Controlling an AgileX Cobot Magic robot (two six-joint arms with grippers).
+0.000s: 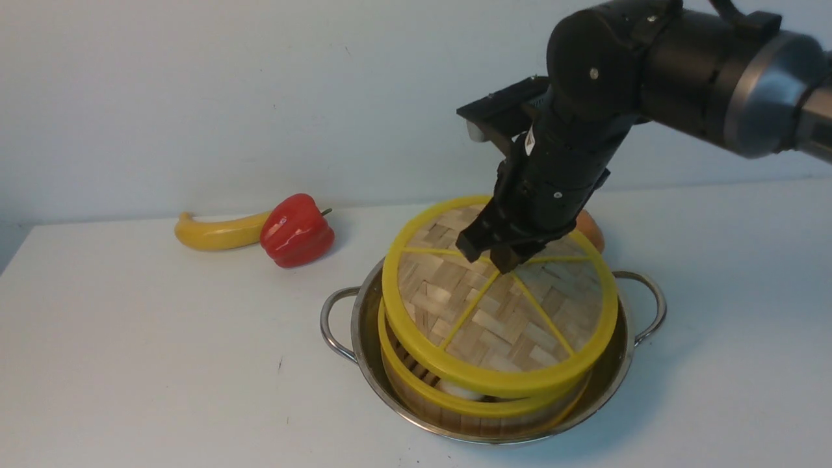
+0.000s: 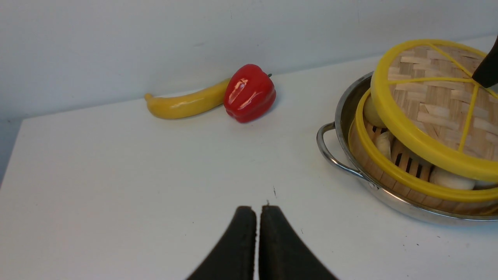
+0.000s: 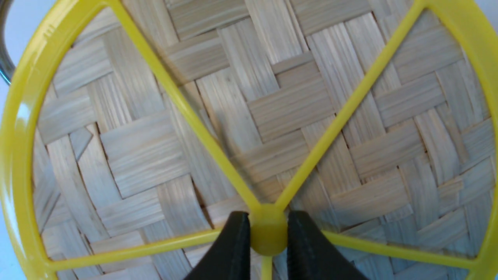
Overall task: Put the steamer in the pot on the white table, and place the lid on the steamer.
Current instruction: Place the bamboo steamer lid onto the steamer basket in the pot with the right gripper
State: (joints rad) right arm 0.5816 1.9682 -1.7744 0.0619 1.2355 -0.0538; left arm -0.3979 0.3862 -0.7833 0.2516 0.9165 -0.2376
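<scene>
While the right gripper (image 3: 268,233) pinches the lid's (image 1: 500,305) yellow centre knob, the steamer (image 1: 481,408) sits inside the pot (image 1: 624,364).
Lid hides most dumplings; left gripper's (image 2: 258,208) fingertips look pressed nearly together, holding nothing.

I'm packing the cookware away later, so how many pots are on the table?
1. The pot sits on the white table, around the steamer.
</scene>
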